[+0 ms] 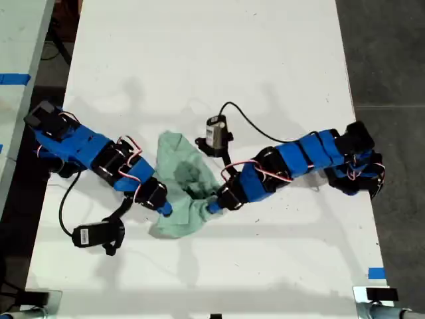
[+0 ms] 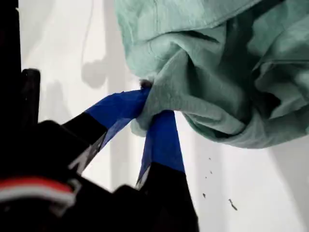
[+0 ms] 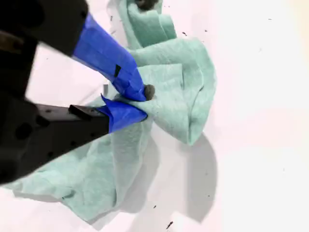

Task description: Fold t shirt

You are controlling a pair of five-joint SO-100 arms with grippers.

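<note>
Right now my first claw (image 2: 152,108) is pinched down on a gathered wad of the t shirt (image 2: 217,72), and the taped tips have cloth squeezed between them. My second claw (image 3: 145,102) is likewise clamped on a fold of the same garment, with several layers caught in its bite. That is my worry. Each claw seems to hold a bunch, not a single clean edge, so pulling them apart could drag the whole heap sideways, twist it tighter, or let one pinch slip free and drop its side. Lifting too little would scrape the cloth along the bench (image 1: 199,53) and add creases. Just beyond my first claw the fabric piles into deep rumples with dark hollows between the folds. Past my second claw it fans out loosely, one flap curling upward and casting a shadow on the bench. From farther off, the t shirt (image 1: 182,166) is a crumpled pale mint lump held up off the bench between the two claws. It is plain, unprinted and not at all flat, with no sleeve or hem I can clearly pick out.
</note>
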